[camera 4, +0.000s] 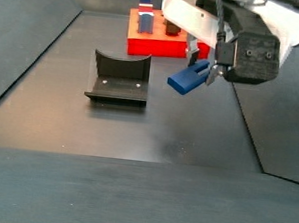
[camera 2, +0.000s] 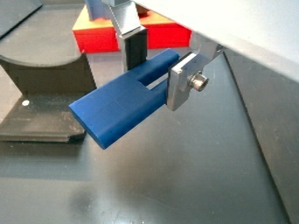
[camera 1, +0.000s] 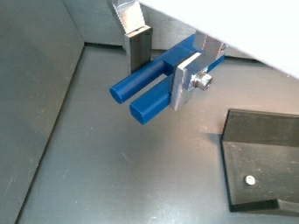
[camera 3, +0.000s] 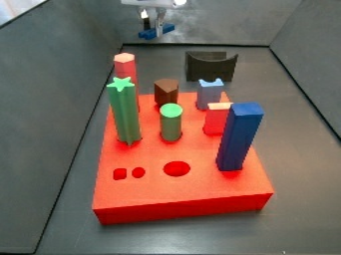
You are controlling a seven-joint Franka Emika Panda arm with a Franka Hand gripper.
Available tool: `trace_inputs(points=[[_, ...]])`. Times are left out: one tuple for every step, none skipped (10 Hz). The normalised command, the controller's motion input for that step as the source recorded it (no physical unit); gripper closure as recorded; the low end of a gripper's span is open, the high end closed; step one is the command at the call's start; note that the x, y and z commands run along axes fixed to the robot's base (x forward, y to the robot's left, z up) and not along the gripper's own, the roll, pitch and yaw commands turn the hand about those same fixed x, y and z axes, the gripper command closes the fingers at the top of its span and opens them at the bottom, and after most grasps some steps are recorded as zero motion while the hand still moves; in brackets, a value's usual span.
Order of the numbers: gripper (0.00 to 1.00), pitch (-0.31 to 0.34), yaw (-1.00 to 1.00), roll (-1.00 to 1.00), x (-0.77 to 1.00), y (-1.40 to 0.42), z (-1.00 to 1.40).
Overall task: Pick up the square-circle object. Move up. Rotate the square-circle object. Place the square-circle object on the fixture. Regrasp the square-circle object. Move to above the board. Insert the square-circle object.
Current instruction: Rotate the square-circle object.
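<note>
- square-circle object (camera 2: pixel 117 105) nearest the lens in both wrist views — blue oblong block, flat faces, sharp edges, matte; the two short prongs (camera 1: pixel 138 92) show in a wrist view, one rounded, one squarer
- it is off the floor, held tilted in mid-air near the fixture (camera 4: pixel 118 77), not touching it; also seen as a blue piece under the gripper (camera 4: pixel 204 67) in a side view
- handling, judged: rigid, light, likely plastic, smooth sides so it could twist in a two-point pinch; not fragile
- best hold looks like the flat opposite sides of the block body, away from the prongs, which must stay free for the holes
- gripper (camera 2: pixel 158 54) jaws clamped across the two prongs, near their base; silver finger (camera 2: pixel 184 80) flat on one side, the other finger partly hidden behind
- fixture: dark block with curved scoop, on the grey floor (camera 4: pixel 176 142), empty
- board (camera 3: pixel 180 169) — red slab with upright pegs, well apart from the gripper; small square and round holes (camera 3: pixel 128 173) free
</note>
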Motion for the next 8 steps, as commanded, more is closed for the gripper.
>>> trace_inputs(points=[[1.0, 0.179, 0.03, 0.17, -0.02, -0.02, 0.19], [1.0, 0.0, -1.0, 0.0, 0.0, 0.0, 0.0], [1.0, -0.003, -1.0, 0.0, 0.01, 0.02, -0.07], [1.0, -0.007, -1.0, -0.01, 0.02, 0.02, -0.08], [1.0, -0.008, -1.0, -0.01, 0.02, 0.02, -0.07], [1.0, -0.01, -1.0, -0.01, 0.03, 0.02, -0.04], [1.0, -0.011, -1.0, -0.01, 0.04, 0.02, -0.03], [1.0, -0.011, -1.0, -0.01, 0.04, 0.02, -0.02]])
